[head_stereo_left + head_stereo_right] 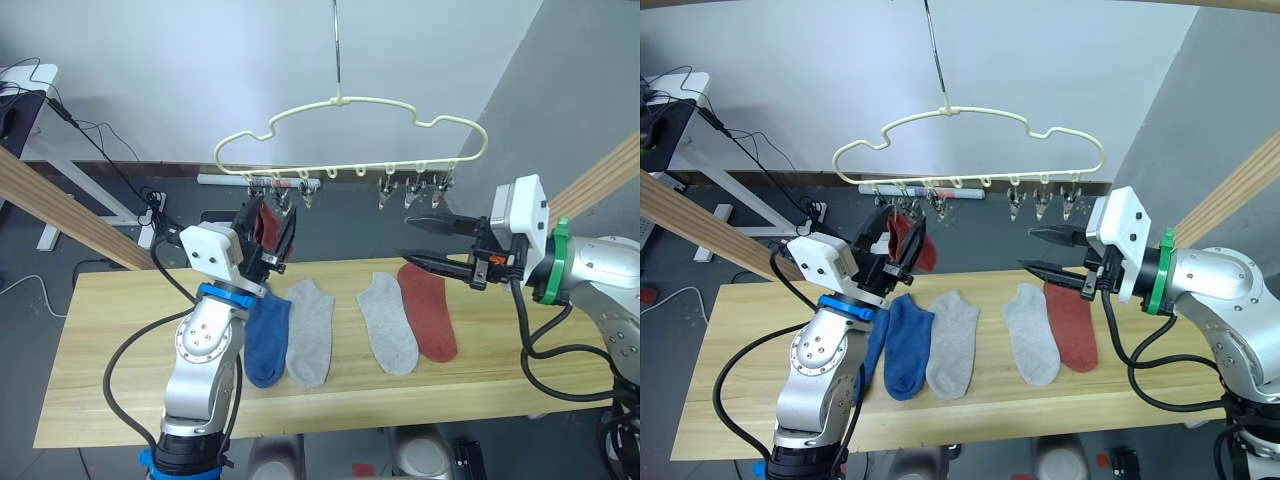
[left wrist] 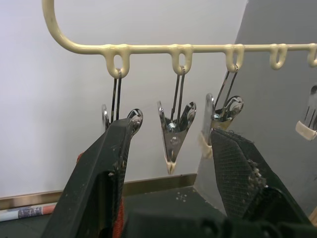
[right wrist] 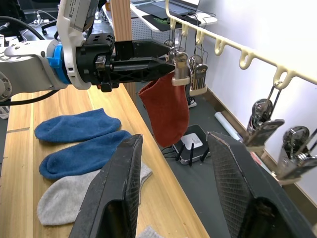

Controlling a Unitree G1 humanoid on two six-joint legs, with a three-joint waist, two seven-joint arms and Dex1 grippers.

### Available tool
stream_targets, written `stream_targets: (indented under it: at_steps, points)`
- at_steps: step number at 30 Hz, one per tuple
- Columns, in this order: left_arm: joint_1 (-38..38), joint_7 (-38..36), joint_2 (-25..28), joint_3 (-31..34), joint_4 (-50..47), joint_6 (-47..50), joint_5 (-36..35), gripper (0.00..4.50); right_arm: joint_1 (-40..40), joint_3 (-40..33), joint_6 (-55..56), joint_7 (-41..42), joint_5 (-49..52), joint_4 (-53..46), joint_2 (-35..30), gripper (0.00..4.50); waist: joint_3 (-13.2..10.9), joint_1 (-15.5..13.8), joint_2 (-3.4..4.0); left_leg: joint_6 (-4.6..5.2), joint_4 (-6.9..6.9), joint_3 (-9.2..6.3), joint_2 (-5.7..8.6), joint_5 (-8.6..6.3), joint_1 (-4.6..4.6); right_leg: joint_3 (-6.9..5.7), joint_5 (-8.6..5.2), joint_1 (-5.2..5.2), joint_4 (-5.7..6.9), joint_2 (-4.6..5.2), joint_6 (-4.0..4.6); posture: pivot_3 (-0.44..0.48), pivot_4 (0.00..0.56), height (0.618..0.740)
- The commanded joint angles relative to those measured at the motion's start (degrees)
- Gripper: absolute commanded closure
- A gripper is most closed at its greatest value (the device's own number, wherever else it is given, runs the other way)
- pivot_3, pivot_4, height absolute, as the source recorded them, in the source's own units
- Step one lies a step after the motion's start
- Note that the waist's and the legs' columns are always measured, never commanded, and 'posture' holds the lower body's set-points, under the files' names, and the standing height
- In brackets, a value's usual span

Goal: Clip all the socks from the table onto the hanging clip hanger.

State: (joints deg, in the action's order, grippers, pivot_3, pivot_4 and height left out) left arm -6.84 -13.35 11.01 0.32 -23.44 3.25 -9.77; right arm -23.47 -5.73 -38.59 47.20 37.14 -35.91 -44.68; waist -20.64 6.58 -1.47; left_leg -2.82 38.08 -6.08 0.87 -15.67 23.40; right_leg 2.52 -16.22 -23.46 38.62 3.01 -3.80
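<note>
Your left gripper (image 1: 902, 240) is raised at the left end of the hanger (image 1: 350, 135), fingers spread, sitting just beside the first clip (image 3: 180, 69). A red sock (image 3: 166, 106) hangs from that clip, and from the right wrist view the clip seems to be the only thing holding it, though the gripper's fingertips are so close you can't be sure they are off the fabric. Your right gripper (image 1: 425, 244) hovers above the table (image 1: 120, 340), its fingers apart and holding nothing, level with the right-hand clips (image 1: 415, 190) but in front of them. On the table lie five socks: two blue (image 1: 907, 345) side by side on the left, a grey one (image 1: 311, 332) next to them, another grey (image 1: 386, 323) right of centre, and a second red (image 1: 430, 312) touching it.
</note>
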Motion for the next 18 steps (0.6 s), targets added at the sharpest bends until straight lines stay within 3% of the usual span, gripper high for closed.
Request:
stream_targets:
  at_steps: [1,10,13,18]
  points:
    - [1.73,-0.29,-0.16,-0.73,-2.26,-1.79,0.83,1.76,0.42,-1.98,0.66,-0.34,0.78,-1.61,-0.91,2.38,0.00,0.00,0.00,0.00,0.00,0.00,0.00,0.00,0.00,0.00,0.00,0.00,0.00,0.00,0.00,-0.271,0.353,0.740]
    - [5.70,0.59,-1.10,-0.74,-3.98,-2.37,1.22,1.76,0.78,-1.86,0.83,-0.91,0.98,-1.70,-1.01,2.38,0.00,-0.01,0.00,0.00,0.01,-0.01,0.00,0.00,0.00,0.01,0.00,-0.01,0.02,0.00,0.00,-0.270,0.352,0.740]
    - [4.32,0.53,-1.14,-0.82,-2.66,-1.65,1.57,1.07,0.66,-1.64,0.99,-1.03,0.78,-1.60,-1.02,2.33,0.00,0.00,0.00,0.01,0.01,0.00,0.01,0.01,0.00,0.01,0.00,-0.01,0.03,0.00,0.00,-0.271,0.352,0.740]
    - [3.88,0.75,-1.59,-0.63,-1.73,-1.55,1.59,1.07,0.65,-1.53,1.01,-1.10,0.69,-1.60,-1.04,2.33,0.00,0.02,0.00,0.01,0.01,0.00,0.01,0.01,0.00,0.01,0.00,-0.01,0.02,0.00,0.00,-0.272,0.352,0.740]
